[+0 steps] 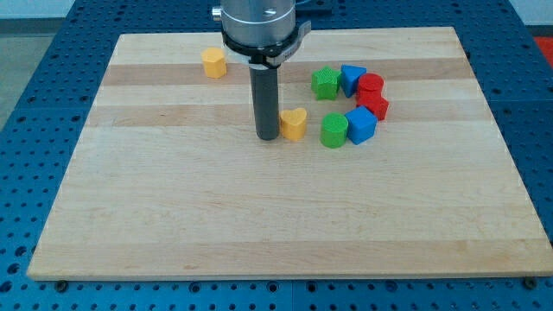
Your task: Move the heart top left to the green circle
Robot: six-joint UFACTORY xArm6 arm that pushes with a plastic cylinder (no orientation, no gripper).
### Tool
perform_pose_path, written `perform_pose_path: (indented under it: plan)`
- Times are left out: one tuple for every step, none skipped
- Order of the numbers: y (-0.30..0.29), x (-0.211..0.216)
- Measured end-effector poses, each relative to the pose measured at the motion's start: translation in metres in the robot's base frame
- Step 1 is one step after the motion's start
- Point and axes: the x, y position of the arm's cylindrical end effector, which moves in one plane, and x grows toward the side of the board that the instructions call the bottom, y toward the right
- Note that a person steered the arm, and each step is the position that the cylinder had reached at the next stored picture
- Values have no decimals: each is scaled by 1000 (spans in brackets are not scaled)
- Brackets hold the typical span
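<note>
A yellow heart block (294,124) lies near the middle of the wooden board (173,207). My tip (267,136) stands just to its left, touching or nearly touching it. A green circle block (333,130) lies a short way to the heart's right, with a small gap between them. The dark rod rises from the tip to the arm's mount at the view's top.
Right of the green circle is a blue block (360,125). Above it are a red block (375,105), a red circle (371,85), a blue triangle (352,79) and a green star-like block (325,83). A yellow hexagon (214,63) lies at the top left.
</note>
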Motion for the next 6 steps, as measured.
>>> perform_pose_path:
  plan:
    - [5, 0]
    - [8, 0]
    - [11, 0]
    - [12, -1]
    - [12, -2]
    - [11, -2]
